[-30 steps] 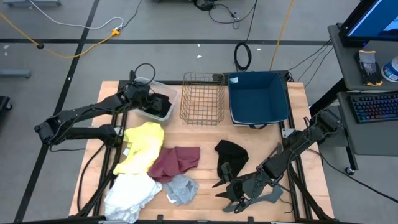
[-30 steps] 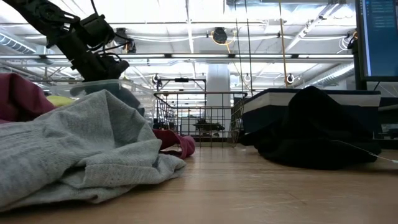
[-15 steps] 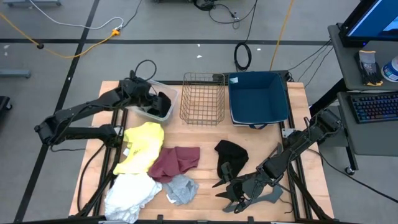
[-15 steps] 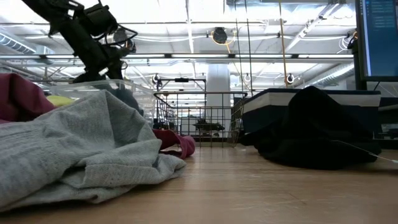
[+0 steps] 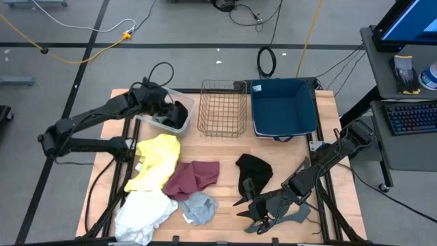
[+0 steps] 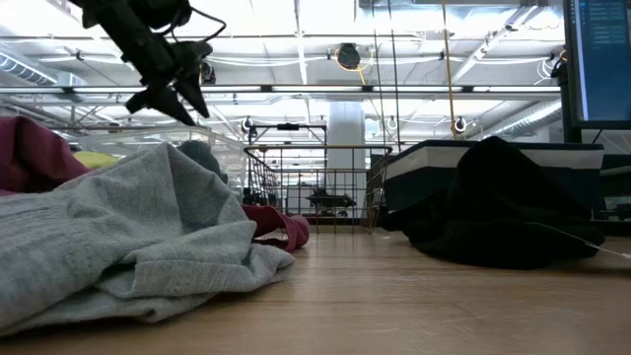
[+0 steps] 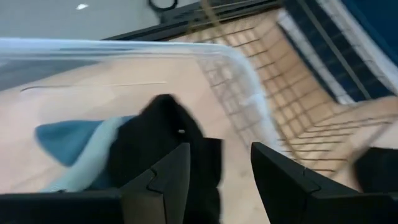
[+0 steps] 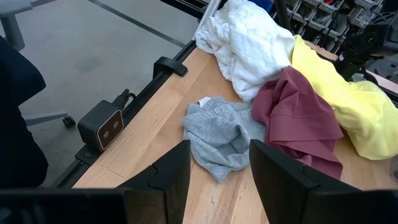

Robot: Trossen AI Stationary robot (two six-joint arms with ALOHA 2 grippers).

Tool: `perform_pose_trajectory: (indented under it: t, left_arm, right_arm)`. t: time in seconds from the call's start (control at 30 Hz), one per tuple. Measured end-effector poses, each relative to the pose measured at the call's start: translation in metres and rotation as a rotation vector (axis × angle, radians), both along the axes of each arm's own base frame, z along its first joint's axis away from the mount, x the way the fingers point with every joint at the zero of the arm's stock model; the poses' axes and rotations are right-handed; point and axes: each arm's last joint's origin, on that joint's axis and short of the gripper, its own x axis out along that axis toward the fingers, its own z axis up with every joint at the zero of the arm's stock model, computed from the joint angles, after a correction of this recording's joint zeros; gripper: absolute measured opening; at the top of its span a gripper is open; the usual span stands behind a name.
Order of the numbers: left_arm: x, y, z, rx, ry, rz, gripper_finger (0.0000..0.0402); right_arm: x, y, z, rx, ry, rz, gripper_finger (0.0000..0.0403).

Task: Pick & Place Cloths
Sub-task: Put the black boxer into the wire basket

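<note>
Nearest lie the grey cloth [image 5: 199,207], white cloth [image 5: 143,213], maroon cloth [image 5: 194,178] and yellow cloth [image 5: 158,158] — right gripper [image 5: 254,222] open, empty. Farther, left gripper [image 5: 175,111] open above the bin [image 5: 188,104] — black and blue cloths [image 7: 124,149] inside.

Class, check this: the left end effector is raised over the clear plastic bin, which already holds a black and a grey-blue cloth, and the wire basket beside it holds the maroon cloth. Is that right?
Not quite. The high view shows the wire basket empty; the maroon cloth lies on the table between the yellow cloth and the black cloth. The rest holds: the left end effector is over the clear plastic bin, with cloths inside.
</note>
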Motion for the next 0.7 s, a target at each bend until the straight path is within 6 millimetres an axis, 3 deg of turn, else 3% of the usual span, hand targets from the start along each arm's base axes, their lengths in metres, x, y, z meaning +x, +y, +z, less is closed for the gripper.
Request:
perform_pose_trajectory:
  t: [0.37, 0.7]
  left_arm:
    - [0.022, -0.042, 0.005, 0.069, 0.002, -0.302, 0.017]
    - [0.043, -0.085, 0.02, 0.286, -0.121, -0.634, 0.017]
  right_arm:
    - [-0.005, -0.004, -0.011, -0.084, 0.105, 0.0, 0.0155]
    - [-0.009, -0.011, -0.016, -0.175, 0.147, -0.078, 0.0155]
